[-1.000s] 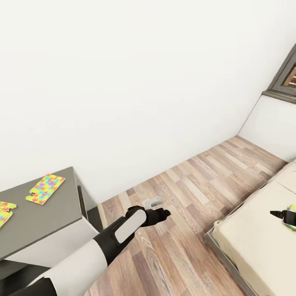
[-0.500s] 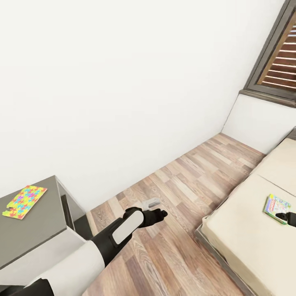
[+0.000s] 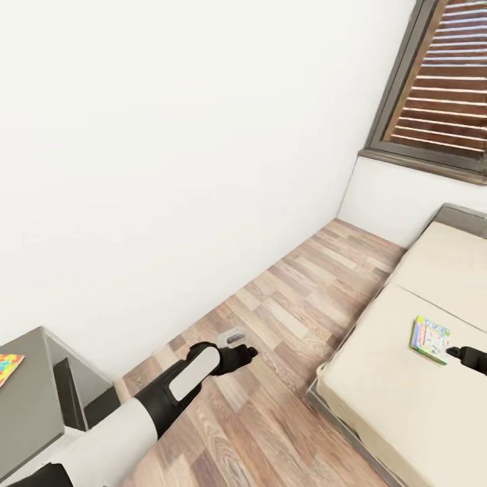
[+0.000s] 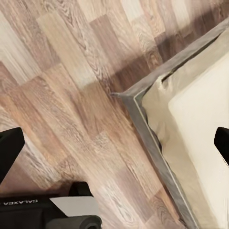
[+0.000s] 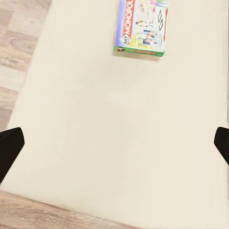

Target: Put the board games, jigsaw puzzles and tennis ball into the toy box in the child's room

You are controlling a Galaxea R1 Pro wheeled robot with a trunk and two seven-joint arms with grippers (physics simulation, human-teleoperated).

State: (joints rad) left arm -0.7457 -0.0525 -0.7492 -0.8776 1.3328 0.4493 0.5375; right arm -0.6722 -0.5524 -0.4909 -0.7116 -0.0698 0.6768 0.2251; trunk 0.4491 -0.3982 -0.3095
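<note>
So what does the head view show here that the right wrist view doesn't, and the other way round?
Head view alone: the white wall, the shuttered window, the left arm over the wood floor, and the grey table carrying a corner of a jigsaw puzzle.

Right wrist view alone: the box art close enough to read "Monopoly", framed by two widely spread fingertips.

Both: the board game lying flat on the cream bed, with wood floor beside it.
</note>
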